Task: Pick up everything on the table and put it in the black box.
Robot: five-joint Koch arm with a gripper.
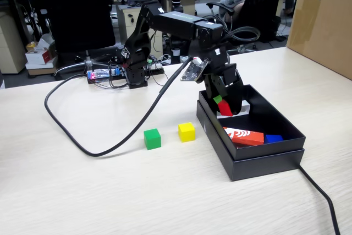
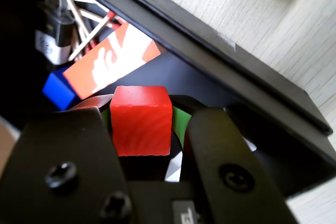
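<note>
Claw (image 1: 224,106): closed on red cube (image 2: 140,120), held over box (image 1: 258,160) for release. Green cube (image 1: 152,138), yellow cube (image 1: 186,131): on counter (image 1: 82,191), awaiting pickup.

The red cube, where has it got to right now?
The red cube is gripped in the tool over the black box, at the right of the fixed view; the orange-red block lies in the box beside it.

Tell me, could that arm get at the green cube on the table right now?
Probably not yet: its gripper is over the black box, shut on the red cube. The green cube itself sits uncovered.
</note>
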